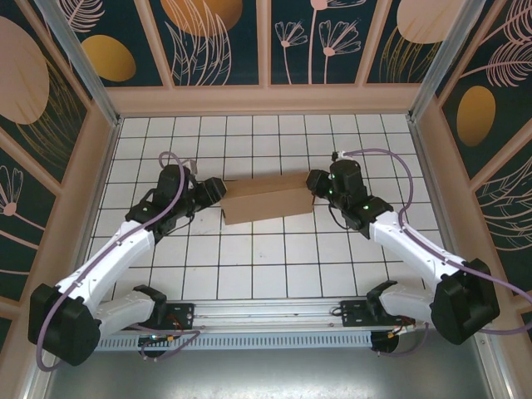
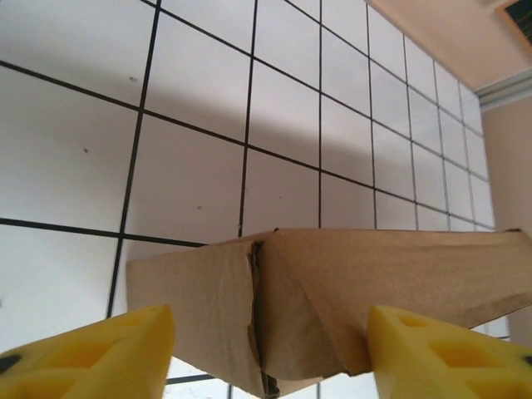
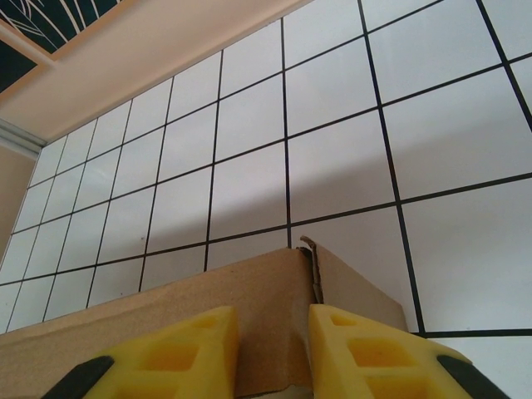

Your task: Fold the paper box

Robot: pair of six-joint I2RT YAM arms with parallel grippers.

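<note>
— What do we make of the left gripper (image 2: pixel 270 316)?
— We see its yellow fingers (image 2: pixel 91 353) spread wide, with the creased end of the paper box (image 2: pixel 332 283) between them. One finger seems to meet the cardboard's edge, but we cannot tell whether either presses on it.
— And the right gripper (image 3: pixel 273 314)?
— Its fingers are nearly together. We see them slightly apart in front of an upright cardboard wall at the box's other end, beside a rough corner seam.
— Where is the box?
— From above we find it mid-table, lying crosswise between the two grippers. The cardboard is plain brown.
— And the surroundings?
— We see a white tiled table (image 1: pixel 249 266) with black grid lines. Around it stand dark teal panels (image 1: pixel 224 41) with pale plant shapes and orange discs, framed in beige, and metal posts (image 1: pixel 79 58) at the far corners. Purple cables (image 1: pixel 378 154) loop along both arms.
</note>
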